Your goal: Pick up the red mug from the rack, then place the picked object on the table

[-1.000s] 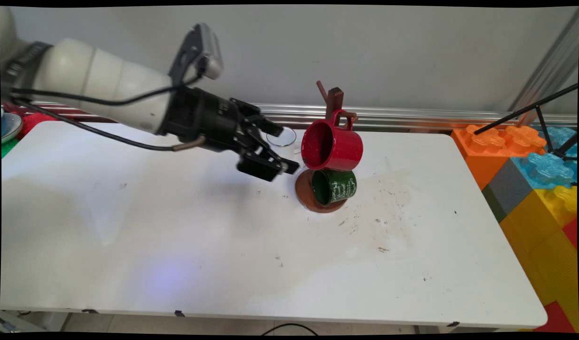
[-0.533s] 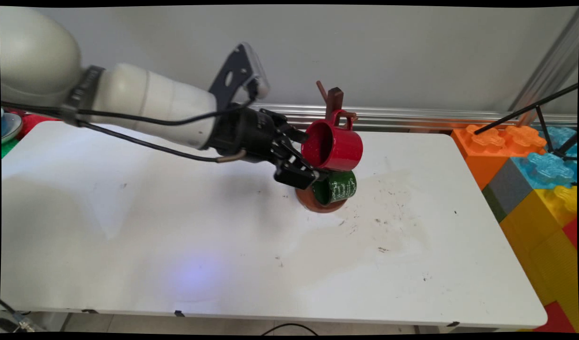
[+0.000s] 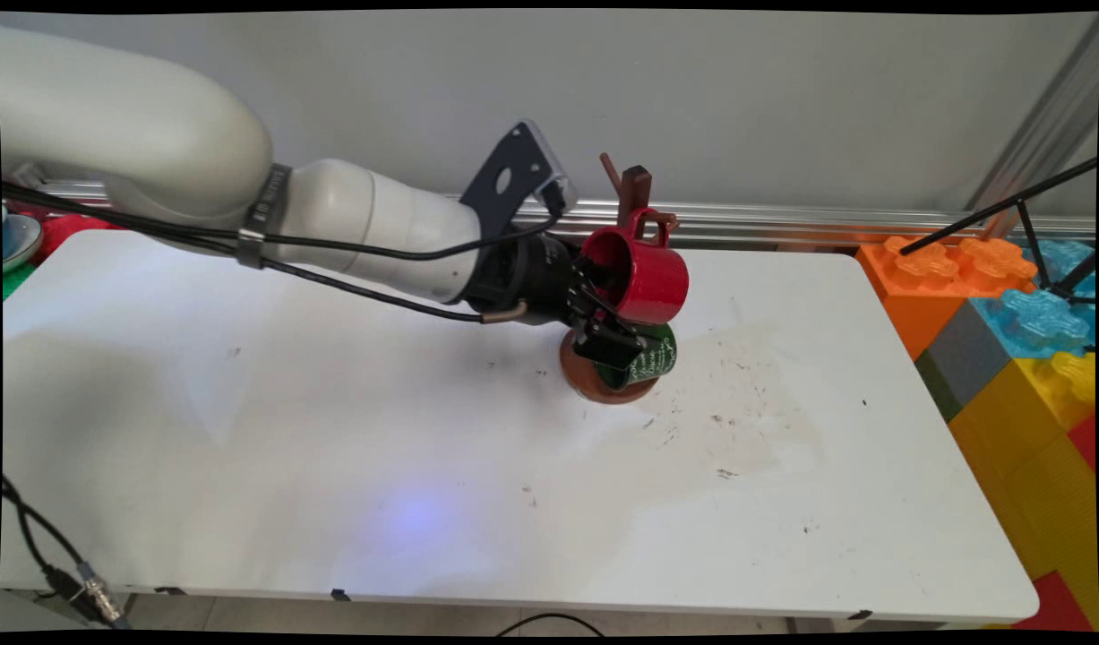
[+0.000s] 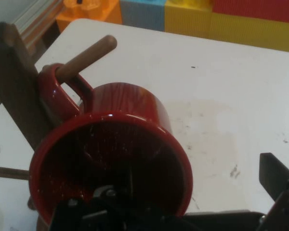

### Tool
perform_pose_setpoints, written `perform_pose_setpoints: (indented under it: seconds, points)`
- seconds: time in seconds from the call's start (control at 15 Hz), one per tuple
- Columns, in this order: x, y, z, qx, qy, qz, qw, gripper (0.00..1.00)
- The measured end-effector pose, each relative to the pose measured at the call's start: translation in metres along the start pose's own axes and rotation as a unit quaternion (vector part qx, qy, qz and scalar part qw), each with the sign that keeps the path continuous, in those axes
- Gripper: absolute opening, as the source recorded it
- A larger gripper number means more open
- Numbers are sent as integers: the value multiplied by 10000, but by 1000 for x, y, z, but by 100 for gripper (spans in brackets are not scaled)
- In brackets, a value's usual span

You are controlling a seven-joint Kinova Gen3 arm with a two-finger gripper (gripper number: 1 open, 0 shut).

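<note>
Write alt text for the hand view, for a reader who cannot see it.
A glossy red ceramic mug fills the view, its mouth facing the camera and its handle hooked over a wooden peg of a dark brown wooden mug stand. One finger of the black two-finger gripper reaches into the mug's mouth, the other stands outside its rim. Behind lies a scuffed white table.

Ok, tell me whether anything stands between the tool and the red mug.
Nothing visible does. The tool is open at the red mug, which hangs on the brown rack: one finger is in its mouth, the other outside its wall, in front of the green mug below.
</note>
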Motion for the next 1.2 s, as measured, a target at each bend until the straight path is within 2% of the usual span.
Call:
perform_pose_setpoints:
  seconds: [0.27, 0.33, 0.67, 1.2]
  points:
    - [0, -1, 16, 8, 0, -68, 10000, 100]
    - [0, 0, 18, -3, 12, -77, 10000, 0]
    - [3, 5, 23, -105, 79, -100, 9999, 0]
    - [13, 14, 9, -321, 267, -129, 9990, 0]
